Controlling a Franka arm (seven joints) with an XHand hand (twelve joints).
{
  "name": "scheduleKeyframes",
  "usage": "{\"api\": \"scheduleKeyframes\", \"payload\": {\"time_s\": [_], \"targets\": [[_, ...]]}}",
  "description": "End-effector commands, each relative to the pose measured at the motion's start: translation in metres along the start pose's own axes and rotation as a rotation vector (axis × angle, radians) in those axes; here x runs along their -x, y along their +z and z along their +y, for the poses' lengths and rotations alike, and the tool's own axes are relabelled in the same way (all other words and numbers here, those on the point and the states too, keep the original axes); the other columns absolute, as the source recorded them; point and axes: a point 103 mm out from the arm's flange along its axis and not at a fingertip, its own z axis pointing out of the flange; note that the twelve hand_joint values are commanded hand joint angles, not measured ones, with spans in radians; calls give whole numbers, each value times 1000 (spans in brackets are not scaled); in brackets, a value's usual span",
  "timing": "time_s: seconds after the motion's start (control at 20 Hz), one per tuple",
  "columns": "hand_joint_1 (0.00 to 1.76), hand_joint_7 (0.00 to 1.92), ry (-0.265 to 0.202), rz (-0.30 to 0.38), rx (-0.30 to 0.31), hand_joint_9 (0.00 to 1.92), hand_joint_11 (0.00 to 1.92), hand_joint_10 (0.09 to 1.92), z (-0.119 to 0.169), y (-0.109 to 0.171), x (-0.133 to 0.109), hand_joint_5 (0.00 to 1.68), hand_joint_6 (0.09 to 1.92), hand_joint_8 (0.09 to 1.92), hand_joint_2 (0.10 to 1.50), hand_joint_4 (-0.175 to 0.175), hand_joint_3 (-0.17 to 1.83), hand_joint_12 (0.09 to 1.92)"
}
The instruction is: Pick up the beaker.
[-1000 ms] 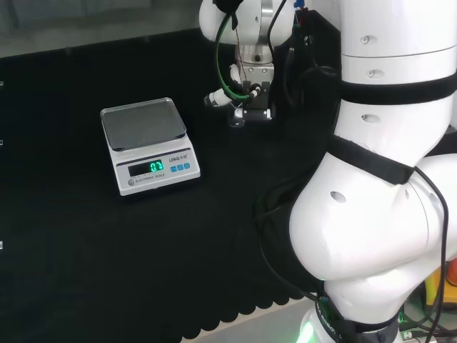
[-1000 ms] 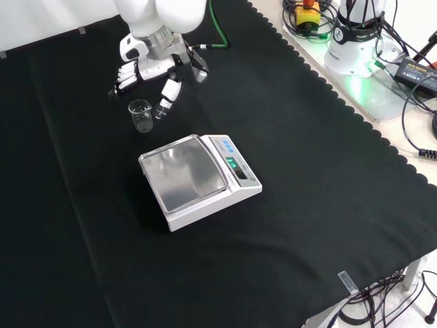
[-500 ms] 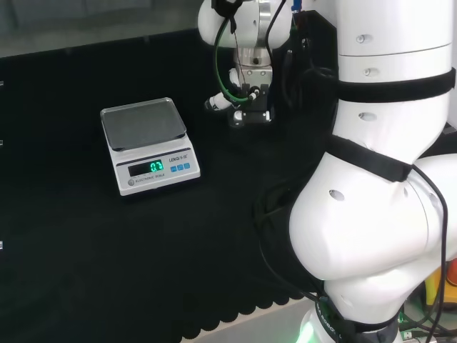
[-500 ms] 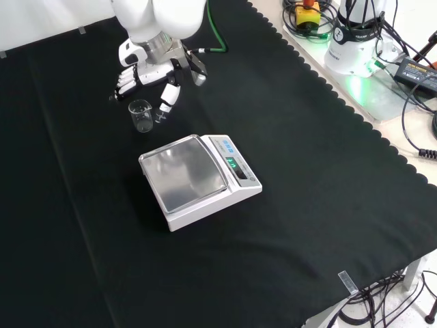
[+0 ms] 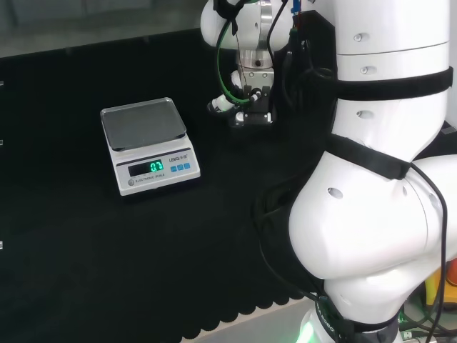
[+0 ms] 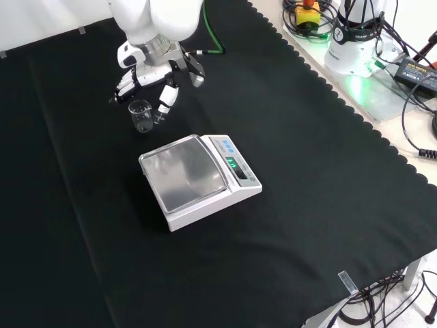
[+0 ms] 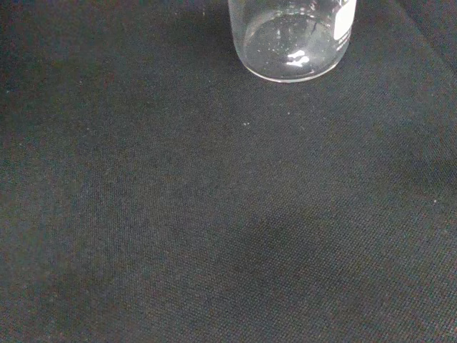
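Observation:
A small clear glass beaker [image 6: 141, 115] stands upright on the black cloth, just beyond the scale's far left corner in the front view. The hand [image 6: 147, 75] hangs right behind and above it, open. Its fingers [image 6: 123, 85] reach down at the beaker's left and its thumb [image 6: 165, 100] at the beaker's right, and neither has closed on the glass. In the wrist view the beaker's round base [image 7: 293, 41] is close ahead on the cloth. In the head view the hand [image 5: 246, 108] hangs low to the right of the scale.
A white digital scale [image 6: 198, 179] with a steel pan and a lit green display stands mid-cloth; in the head view the scale [image 5: 146, 143] is left of the hand. Cables and the arm's base [image 6: 355, 41] lie beyond the cloth's scalloped edge.
The hand has barely moved, and fingers and thumb still flank the beaker. Beaker and scale have not moved.

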Motion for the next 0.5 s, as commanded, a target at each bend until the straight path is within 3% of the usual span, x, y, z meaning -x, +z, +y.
{"api": "scheduleKeyframes", "payload": {"time_s": [0.05, 0.5], "targets": [[586, 168, 7, -8, -5, 313, 376, 857, 1, 3, 0, 257, 87, 824, 905, -95, -29, 1351], [689, 364, 26, -25, 11, 538, 636, 750, 7, 8, -2, 410, 87, 821, 930, -99, -32, 1223]]}}
